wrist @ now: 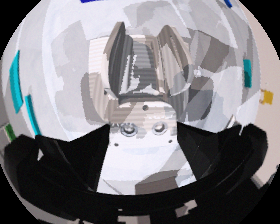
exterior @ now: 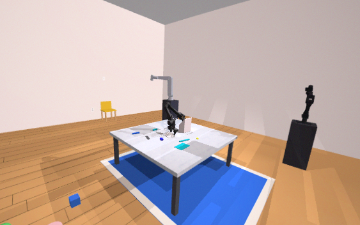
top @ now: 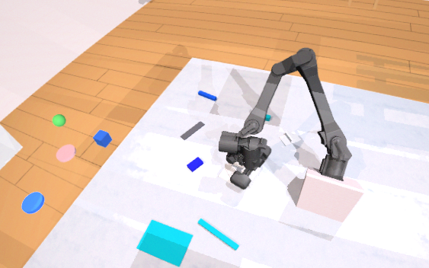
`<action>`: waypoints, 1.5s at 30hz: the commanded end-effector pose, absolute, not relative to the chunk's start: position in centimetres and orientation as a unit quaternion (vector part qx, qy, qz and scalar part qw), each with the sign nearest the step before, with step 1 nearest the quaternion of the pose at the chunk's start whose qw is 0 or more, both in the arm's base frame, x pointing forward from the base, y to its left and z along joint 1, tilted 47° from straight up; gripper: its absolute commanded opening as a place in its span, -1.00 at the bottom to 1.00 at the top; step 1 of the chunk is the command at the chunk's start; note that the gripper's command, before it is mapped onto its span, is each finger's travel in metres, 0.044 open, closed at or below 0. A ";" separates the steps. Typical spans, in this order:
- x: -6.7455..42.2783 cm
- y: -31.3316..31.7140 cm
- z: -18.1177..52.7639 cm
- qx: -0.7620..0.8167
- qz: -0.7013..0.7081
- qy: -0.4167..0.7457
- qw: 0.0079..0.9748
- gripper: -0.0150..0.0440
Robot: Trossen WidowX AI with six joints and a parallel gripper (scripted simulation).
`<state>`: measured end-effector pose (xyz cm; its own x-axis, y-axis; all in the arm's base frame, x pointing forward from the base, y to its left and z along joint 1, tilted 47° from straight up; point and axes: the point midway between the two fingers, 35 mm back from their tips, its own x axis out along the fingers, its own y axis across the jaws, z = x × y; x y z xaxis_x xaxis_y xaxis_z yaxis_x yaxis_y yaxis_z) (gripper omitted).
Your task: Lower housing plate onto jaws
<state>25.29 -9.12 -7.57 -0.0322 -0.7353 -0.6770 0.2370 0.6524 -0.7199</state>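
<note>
One gripper (top: pixel 238 167) (exterior: pixel 172 132) (wrist: pixel 141 125) low over the table (top: pixel 273 244) (exterior: pixel 159 151), fingers set wide and clamped on the pale housing plate (wrist: pixel 145 114). In the wrist view the plate lies between the two black fingertips, two round fittings and several small holes showing on its face. Just beyond its far edge, two tall curved pieces (wrist: pixel 115 60) (wrist: pixel 174 57) stand left and right, a ribbed surface between them. Contact of plate with stubs: cannot tell; whether it sits level: cannot tell. The gripper is not clear of the work.

Arm (top: pixel 321 99) (exterior: pixel 175 110) bent high, its base at the far end of the pale pink block (top: pixel 330 196) (exterior: pixel 185 125), which is right of the gripper in the top view.

Other items, top view: dark blue block (top: pixel 195 164) (exterior: pixel 161 139) left of the gripper; grey strip (top: pixel 192 130) (exterior: pixel 148 137) farther off, same side; blue rod (top: pixel 207 95) (exterior: pixel 135 133) beyond that. Cyan sheet (top: pixel 165 242) (exterior: pixel 182 146) flat at the near side, cyan stick (top: pixel 218 234) (exterior: pixel 184 140) just to its right, apart from it. Small white piece (top: pixel 290 138) lies right of the gripper, toward the far side
</note>
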 end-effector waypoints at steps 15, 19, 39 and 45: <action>25.2 -9.3 -7.8 -0.202 -0.363 0.620 0.666 0.70; 25.2 -9.3 -7.8 -0.202 -0.363 0.620 0.666 0.70; 25.3 -9.2 -7.7 -0.202 -0.364 0.619 0.666 1.00; 25.3 -9.2 -7.7 -0.202 -0.364 0.619 0.666 1.00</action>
<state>25.25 -9.25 -7.72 -0.0328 -0.7348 -0.6775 0.2349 0.6532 -0.7198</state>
